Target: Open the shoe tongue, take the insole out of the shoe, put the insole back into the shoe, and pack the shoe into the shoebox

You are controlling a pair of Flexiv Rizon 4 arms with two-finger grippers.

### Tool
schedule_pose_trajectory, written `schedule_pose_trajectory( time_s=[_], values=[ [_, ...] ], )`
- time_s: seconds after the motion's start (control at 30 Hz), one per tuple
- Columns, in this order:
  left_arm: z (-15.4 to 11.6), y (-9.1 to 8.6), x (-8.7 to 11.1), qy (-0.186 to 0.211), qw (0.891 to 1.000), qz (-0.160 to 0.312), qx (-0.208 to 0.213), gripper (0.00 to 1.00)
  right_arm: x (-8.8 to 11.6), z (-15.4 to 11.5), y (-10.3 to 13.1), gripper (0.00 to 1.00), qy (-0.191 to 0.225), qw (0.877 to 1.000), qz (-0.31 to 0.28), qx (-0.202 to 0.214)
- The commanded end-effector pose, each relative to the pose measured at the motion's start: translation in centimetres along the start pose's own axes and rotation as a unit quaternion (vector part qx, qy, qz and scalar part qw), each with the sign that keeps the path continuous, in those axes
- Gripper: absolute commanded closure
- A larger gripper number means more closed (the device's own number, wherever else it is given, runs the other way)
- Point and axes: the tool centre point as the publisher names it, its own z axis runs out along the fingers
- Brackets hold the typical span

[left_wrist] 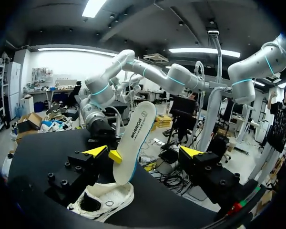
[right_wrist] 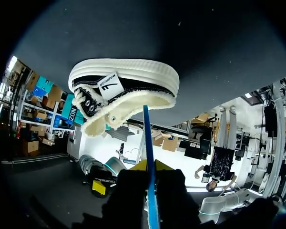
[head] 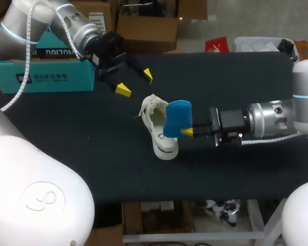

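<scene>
Right pincer point(head: 187, 131) clamps the flat blue foam insole point(head: 177, 117) over the cream canvas shoe point(head: 163, 147); left pincer point(head: 135, 82) spread wide.

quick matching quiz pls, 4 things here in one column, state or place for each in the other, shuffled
Things:
1. insole
2. shoe
3. shoebox
4. left tool

States or places:
A. open and empty, above the table
B. teal, at the table's left edge
C. blue, gripped by the right tool
D. white, resting on the black table

Pairs: 1-C, 2-D, 3-B, 4-A
</scene>
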Motion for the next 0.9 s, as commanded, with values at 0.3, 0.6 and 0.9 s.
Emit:
schedule_pose_trajectory(
  time_s=[0.3, 0.6, 0.9],
  values=[
    [-0.5, 0.0, -0.7, 0.054, 0.999, -0.006, 0.002, 0.00, -1.7, 1.5, -1.5, 1.00, 0.036, 0.997, -0.064, 0.000],
    [-1.3, 0.9, -2.0, 0.107, 0.992, 0.027, -0.059, 0.00, -2.5, 1.5, -1.2, 1.00, -0.011, 0.999, -0.043, 0.018],
    [-2.3, 1.3, -2.9, 0.129, 0.983, 0.099, -0.081, 0.00, -2.6, 1.8, -0.9, 1.00, -0.040, 0.998, -0.040, 0.034]
  ],
)
